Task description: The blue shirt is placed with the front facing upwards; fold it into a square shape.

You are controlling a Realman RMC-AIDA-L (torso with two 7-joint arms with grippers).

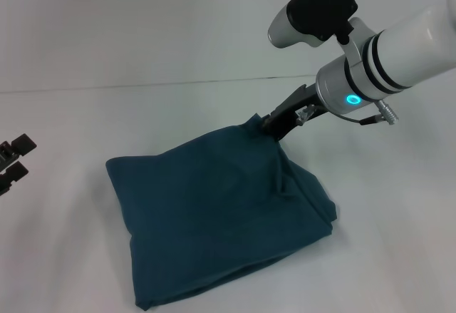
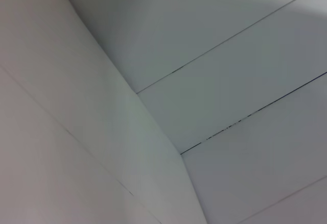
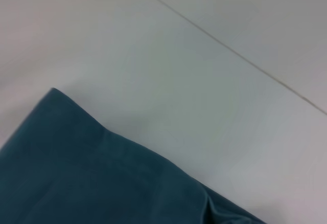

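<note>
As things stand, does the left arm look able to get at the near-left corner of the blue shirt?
Probably yes. The left gripper sits at the table's left edge, nothing lies between it and the blue shirt, and the right gripper is at the far corner.

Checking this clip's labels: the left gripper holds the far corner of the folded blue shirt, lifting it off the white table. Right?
Wrong arm. The head view shows the right gripper pinching the far corner of the blue shirt; the left gripper sits parked at the table's left edge.
</note>
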